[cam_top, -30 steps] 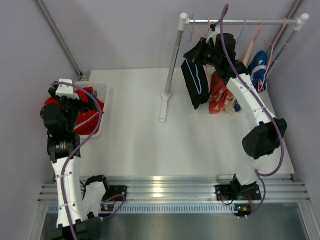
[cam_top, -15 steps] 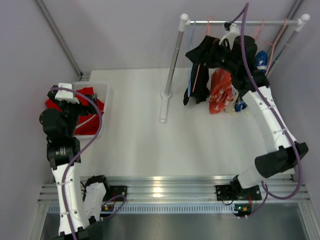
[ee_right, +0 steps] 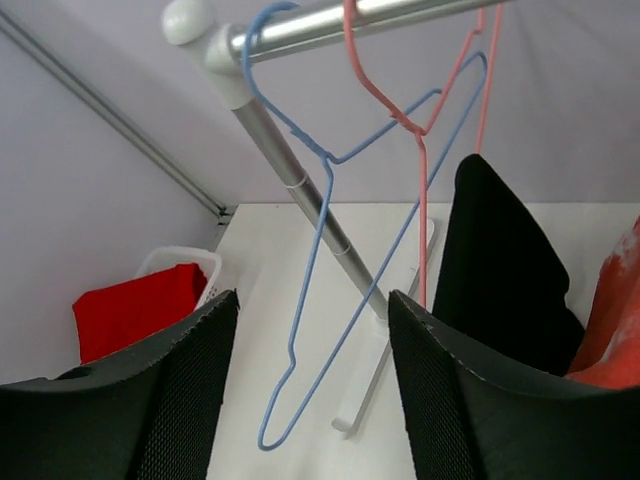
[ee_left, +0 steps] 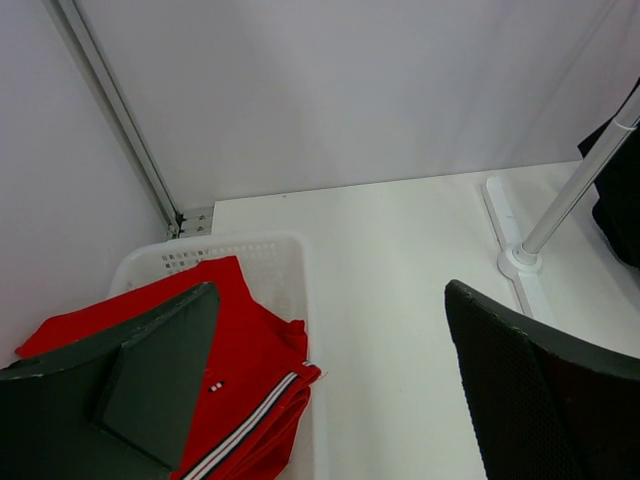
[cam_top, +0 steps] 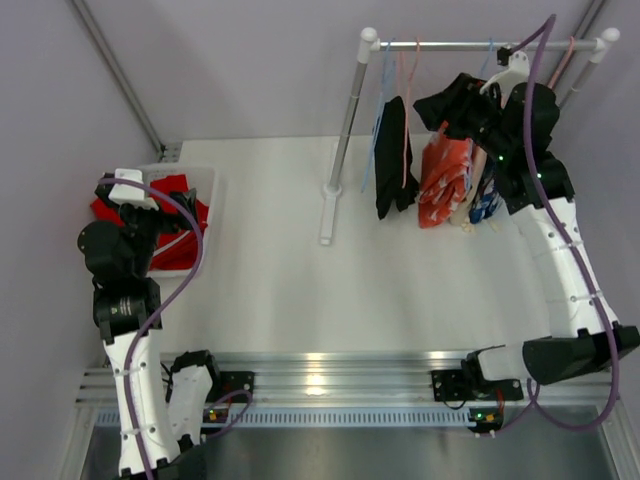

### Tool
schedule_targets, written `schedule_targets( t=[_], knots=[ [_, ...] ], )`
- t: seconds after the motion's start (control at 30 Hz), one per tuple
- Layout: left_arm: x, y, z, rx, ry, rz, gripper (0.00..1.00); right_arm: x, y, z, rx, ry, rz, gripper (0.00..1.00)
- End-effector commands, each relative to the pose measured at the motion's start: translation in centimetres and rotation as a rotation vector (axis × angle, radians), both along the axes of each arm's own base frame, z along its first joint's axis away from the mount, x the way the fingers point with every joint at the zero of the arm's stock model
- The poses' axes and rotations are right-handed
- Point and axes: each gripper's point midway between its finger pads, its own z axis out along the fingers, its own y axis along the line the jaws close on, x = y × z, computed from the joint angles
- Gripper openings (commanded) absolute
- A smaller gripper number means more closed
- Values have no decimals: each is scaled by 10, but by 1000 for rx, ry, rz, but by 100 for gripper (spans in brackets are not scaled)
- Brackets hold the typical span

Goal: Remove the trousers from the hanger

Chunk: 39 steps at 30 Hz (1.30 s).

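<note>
Right fingers (ee_right: 180,400) swung clear of black trousers (cam_top: 392,160), spread empty; left fingers (ee_left: 150,370) spread too. Limp, light cloth: pinch top fold.

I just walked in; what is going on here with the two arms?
Two arms are taking trousers off hangers. The red trousers already lie in the basket, with the left gripper open above them. The black trousers hang on the pink hanger on the rail, beside an empty blue hanger. The right gripper is up at the rail, open and holding nothing.
</note>
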Motion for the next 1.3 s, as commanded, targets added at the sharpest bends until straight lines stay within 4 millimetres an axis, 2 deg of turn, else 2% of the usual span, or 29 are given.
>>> schedule_targets(
  t=[0.0, 0.13, 0.4, 0.57, 0.77, 0.83, 0.97, 1.1, 1.27],
  knots=[
    [-2, -3, 10, -12, -25, -10, 99, 35, -2, -19, 32, 37, -52, 60],
    [-4, -1, 11, -4, -25, -2, 99, 67, -2, -38, 32, 61, -89, 53],
    [-4, -1, 10, -1, -19, 3, 99, 107, 3, -51, -7, 30, -105, 51],
    [1, 1, 4, -14, 1, 7, 99, 126, 11, -70, -31, 50, -75, 48],
    [4, 2, -1, -18, 14, 9, 99, 138, 20, -89, -19, 64, -48, 44],
    [4, 3, -2, -16, 15, 11, 99, 142, 22, -95, -11, 74, -47, 40],
    [7, 4, -5, -19, 24, 12, 99, 148, 24, -99, -7, 81, -42, 37],
    [8, 4, -6, -22, 30, 12, 99, 151, 27, -107, -13, 94, -33, 36],
    [9, 4, -8, -19, 37, 12, 99, 147, 31, -111, -13, 111, -7, 27]
  ],
)
